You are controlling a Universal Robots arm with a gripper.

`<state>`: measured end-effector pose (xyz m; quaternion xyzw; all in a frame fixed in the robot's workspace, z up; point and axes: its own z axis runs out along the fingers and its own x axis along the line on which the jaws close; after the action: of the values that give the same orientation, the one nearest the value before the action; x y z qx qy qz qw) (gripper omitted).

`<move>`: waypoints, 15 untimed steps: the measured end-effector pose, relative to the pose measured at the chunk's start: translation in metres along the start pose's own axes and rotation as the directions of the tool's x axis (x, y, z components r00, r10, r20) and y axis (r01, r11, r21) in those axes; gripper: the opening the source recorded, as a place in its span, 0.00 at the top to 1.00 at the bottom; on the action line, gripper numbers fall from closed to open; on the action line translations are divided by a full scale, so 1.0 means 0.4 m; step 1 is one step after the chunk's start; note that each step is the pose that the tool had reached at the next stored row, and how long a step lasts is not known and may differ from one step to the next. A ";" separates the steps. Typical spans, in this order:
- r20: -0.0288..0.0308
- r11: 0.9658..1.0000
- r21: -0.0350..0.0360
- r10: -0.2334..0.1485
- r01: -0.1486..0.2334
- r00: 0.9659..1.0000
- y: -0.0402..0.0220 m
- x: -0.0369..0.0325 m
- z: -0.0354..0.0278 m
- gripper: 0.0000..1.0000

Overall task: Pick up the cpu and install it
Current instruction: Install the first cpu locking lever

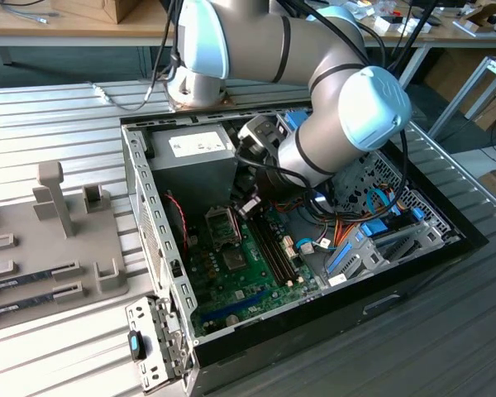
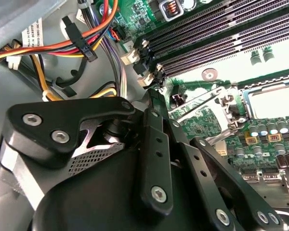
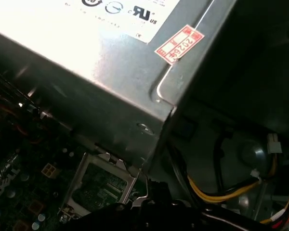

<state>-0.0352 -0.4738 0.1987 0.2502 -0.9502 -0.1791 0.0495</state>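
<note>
Two wrist views | second: claw [image 2: 154, 98], memory slots [image 2: 216, 29] | first: power supply [image 3: 101, 62]

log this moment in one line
arm: inside pc case | gripper: beside socket | cpu: seemingly seated in socket | load plate: raised

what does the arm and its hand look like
The arm is silver-grey tubing with rounded pale blue joint caps and a black cable looping beside it. The hand is black linked bars with silver screw heads.
</note>
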 end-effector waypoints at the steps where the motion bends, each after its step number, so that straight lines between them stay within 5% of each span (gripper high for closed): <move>1: 0.000 1.000 -0.001 -0.001 0.001 1.000 -0.001 0.000 0.000 0.89; 15: 0.004 1.000 -0.015 -0.012 0.012 1.000 -0.010 0.008 -0.011 0.89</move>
<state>-0.0352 -0.4798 0.2013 0.2550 -0.9475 -0.1869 0.0482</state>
